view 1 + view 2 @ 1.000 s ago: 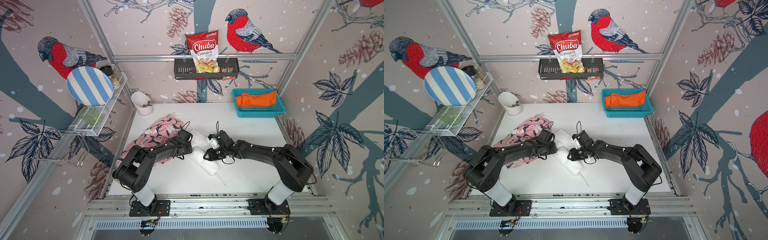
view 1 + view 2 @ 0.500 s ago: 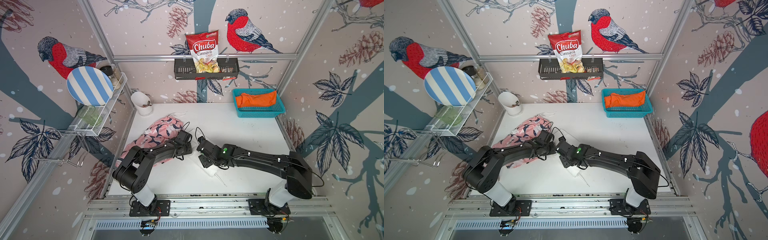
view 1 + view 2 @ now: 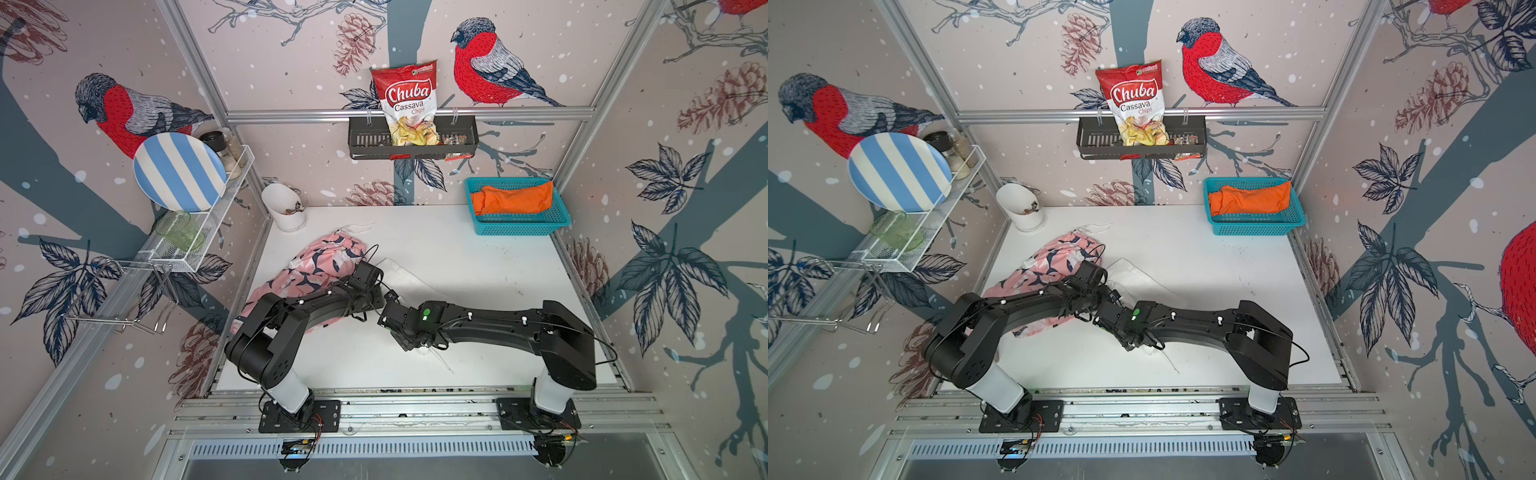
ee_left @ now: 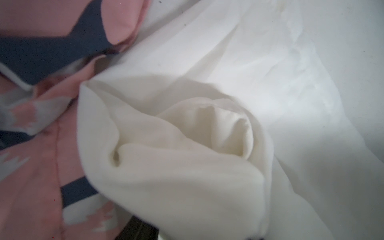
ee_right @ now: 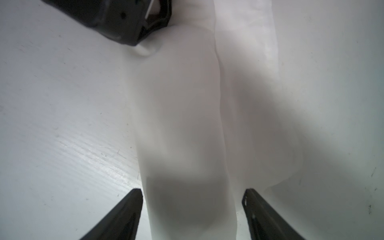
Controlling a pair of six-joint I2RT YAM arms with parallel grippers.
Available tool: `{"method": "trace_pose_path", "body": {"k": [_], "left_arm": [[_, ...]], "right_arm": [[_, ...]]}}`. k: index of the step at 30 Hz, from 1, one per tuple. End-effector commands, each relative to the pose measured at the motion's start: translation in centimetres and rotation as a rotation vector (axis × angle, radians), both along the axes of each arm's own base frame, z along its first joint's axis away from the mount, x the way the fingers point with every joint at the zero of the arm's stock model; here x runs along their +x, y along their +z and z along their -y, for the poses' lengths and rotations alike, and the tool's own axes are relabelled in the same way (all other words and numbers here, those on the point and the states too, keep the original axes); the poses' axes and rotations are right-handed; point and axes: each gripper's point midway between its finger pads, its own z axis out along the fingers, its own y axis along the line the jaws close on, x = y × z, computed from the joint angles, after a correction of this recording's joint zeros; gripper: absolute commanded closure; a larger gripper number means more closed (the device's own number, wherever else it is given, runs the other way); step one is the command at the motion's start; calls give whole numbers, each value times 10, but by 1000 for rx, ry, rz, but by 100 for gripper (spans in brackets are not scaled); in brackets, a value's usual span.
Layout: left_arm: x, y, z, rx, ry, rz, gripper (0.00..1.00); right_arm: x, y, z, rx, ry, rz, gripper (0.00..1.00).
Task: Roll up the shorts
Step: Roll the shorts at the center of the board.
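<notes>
1. White desk [image 3: 478,266] inside bullfinch-papered walls [image 3: 291,62]; orange shorts [image 3: 513,199] lie in the teal basket [image 3: 519,226] at a back corner.
2. Pink patterned shorts [image 3: 320,266] touch the part-rolled white shorts [image 5: 182,124].
3. Right fingers [image 5: 124,214] spread wide, straddling the roll, gripping nothing; left fingers [image 5: 133,31] at its end, grip unclear.

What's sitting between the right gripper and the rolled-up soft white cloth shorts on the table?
Nothing visible does. In the right wrist view the right gripper straddles the rolled white cloth shorts, jaws open on either side of the roll.

White tabletop [image 3: 478,266] with pink patterned shorts [image 3: 320,266], white shorts [image 3: 405,276], teal basket [image 3: 517,228] and white cup [image 3: 282,208].
</notes>
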Motion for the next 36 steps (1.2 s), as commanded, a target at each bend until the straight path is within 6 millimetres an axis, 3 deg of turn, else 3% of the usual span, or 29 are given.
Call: {"method": "trace_pose_path", "body": {"k": [1, 12, 15, 19, 22, 27, 29, 32, 36], "left_arm": [[-13, -8, -7, 24, -8, -61, 52], [-13, -10, -9, 42, -10, -68, 52], [-12, -11, -8, 39, -11, -66, 52], [-5, -13, -1, 27, -27, -67, 52], [7, -10, 10, 7, -44, -49, 52], [38, 4, 31, -1, -84, 4, 52], [51, 14, 31, 30, -80, 27, 50], [60, 26, 13, 58, -32, 43, 45], [49, 36, -15, 77, 22, 43, 40]], "right_arm": [[-1, -8, 4, -49, 9, 10, 17], [-9, -47, -3, -98, 83, -50, 14], [-11, -58, 2, -98, 76, -81, 27], [-14, -60, 8, -64, 26, -134, 62], [-20, -55, 10, -8, -17, -185, 79], [-34, -53, 5, 127, -85, -303, 81], [-36, -52, -2, 223, -98, -372, 82], [-32, -43, -16, 411, -107, -478, 82], [-24, -30, -26, 637, -109, -615, 83]]}}
